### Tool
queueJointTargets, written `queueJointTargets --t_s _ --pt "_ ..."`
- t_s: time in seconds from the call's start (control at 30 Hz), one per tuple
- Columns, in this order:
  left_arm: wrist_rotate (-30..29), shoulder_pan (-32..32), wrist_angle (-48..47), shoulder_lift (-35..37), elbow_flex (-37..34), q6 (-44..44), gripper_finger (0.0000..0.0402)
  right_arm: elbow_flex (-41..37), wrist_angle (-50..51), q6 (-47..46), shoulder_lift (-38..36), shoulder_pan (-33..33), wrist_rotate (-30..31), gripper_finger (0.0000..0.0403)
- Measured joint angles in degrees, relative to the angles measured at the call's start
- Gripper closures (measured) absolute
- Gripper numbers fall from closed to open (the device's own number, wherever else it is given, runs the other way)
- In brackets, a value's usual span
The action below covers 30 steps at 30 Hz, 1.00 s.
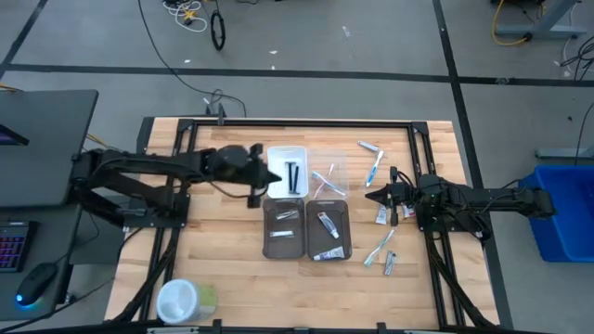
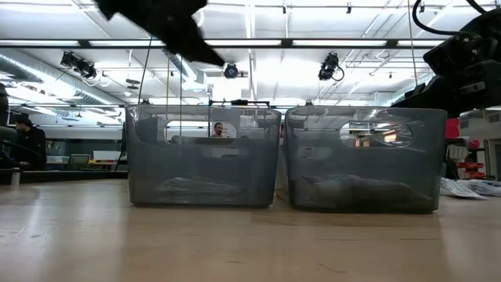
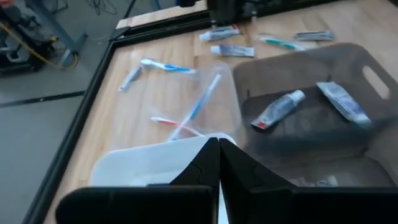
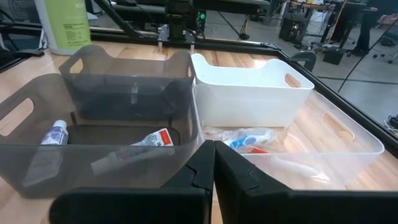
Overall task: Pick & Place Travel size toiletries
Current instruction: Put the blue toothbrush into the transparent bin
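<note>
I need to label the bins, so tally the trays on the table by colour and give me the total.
grey trays: 2
white tray: 1
clear tray: 1
Total: 4

I see my right gripper (image 4: 213,163) with fingertips pressed together before four trays: a near grey tray (image 4: 25,134) holding two tubes (image 4: 134,151), a far grey tray (image 4: 124,87), a white tray (image 4: 249,93), and a clear tray (image 4: 348,140) holding toothbrushes (image 4: 249,137).
</note>
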<state>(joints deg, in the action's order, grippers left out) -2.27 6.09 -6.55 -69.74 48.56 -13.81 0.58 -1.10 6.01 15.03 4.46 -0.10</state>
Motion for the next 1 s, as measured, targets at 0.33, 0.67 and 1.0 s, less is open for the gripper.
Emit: queueJointTargets --t_s 0.33,0.67,1.0 --pt "0.0 -4.7 7.6 11.8 -17.3 -0.3 0.0396 0.0 -0.1 0.0 0.5 0.0 -0.5 0.0390" --pt "0.6 -6.7 9.4 25.6 -32.1 0.5 0.0396 0.0 0.1 0.0 1.0 0.0 0.0 0.0389" --pt "0.8 -7.0 10.1 35.8 -41.3 1.7 0.0395 0.0 0.0 0.0 1.2 0.0 0.0 0.0390"
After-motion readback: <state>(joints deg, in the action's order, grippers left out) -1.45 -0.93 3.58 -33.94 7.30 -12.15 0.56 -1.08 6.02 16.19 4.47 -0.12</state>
